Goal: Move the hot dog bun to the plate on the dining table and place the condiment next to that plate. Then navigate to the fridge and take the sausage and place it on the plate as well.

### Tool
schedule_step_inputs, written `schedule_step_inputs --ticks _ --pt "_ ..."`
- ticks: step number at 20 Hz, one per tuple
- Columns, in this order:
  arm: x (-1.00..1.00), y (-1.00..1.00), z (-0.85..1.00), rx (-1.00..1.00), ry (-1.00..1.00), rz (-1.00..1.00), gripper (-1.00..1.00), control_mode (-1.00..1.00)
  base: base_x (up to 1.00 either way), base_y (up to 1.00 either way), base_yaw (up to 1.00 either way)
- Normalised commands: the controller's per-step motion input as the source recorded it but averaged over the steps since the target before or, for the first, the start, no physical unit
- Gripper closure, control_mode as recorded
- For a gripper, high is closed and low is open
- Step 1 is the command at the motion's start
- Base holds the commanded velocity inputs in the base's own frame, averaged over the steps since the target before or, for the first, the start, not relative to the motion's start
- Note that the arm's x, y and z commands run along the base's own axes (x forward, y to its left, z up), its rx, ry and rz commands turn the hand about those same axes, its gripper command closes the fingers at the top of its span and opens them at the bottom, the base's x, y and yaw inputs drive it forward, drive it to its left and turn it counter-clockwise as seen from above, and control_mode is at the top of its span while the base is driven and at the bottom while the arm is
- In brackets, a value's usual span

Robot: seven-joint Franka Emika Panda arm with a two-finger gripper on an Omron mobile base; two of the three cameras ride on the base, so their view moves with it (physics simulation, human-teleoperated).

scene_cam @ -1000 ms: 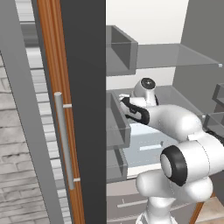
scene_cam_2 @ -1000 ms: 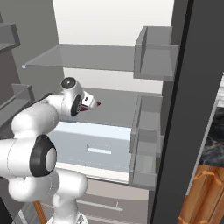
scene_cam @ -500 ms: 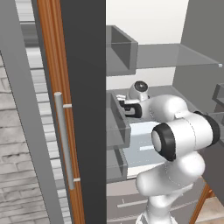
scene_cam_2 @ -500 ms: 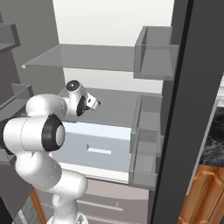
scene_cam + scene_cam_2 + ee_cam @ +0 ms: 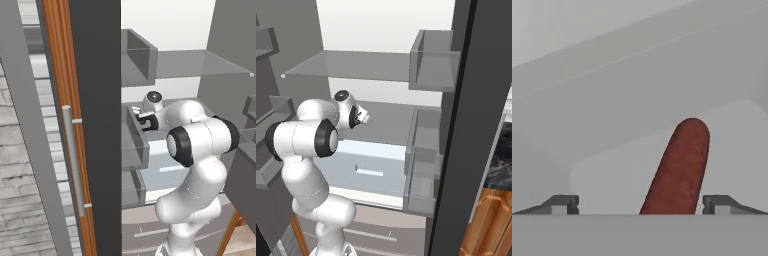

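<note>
Left base view: the arm reaches into the open fridge (image 5: 165, 65), its gripper (image 5: 141, 121) low over the middle shelf, just behind a grey door bin (image 5: 134, 145) on the left door. The glass shelf (image 5: 200, 62) above carries nothing visible. The sausage cannot be made out from this side; the wrist covers that spot.

Right base view: the same reach from the other side. The gripper (image 5: 362, 116) points down and inward over the grey shelf floor, above the pale blue drawer (image 5: 368, 167). The right door's bins (image 5: 423, 170) look bare inside. The finger gap is too small to read here.

Hand view: this one settles the matter. The sausage (image 5: 679, 167), dark reddish-brown, lies on a pale patch of the shelf and runs up from the bottom edge, leaning slightly right. The two fingertips (image 5: 562, 204) stand wide apart on either side of its lower end, touching nothing. The sausage sits between them, nearer the right tip.
</note>
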Motion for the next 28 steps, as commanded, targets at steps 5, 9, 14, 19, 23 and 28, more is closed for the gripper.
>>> schedule_step_inputs --ticks 5,9,14,19,23,28 --pt "-0.05 0.0 -0.42 0.0 0.01 -0.03 1.0 -1.0 0.0 0.0 0.0" --pt "-0.24 -0.02 -0.54 0.0 0.0 -0.01 1.0 -1.0 0.0 0.0 0.0" --pt "-0.44 -0.45 -0.31 0.0 0.0 0.01 1.0 -1.0 0.0 0.0 0.0" --pt "-0.72 -0.73 0.0 0.06 0.0 0.12 1.0 -1.0 0.0 0.0 0.0" --pt "-0.98 -0.68 0.48 0.07 0.0 0.29 1.0 -1.0 0.0 0.0 0.0" --pt "-1.0 -0.15 0.97 0.0 0.02 0.31 1.0 -1.0 0.0 0.0 0.0"
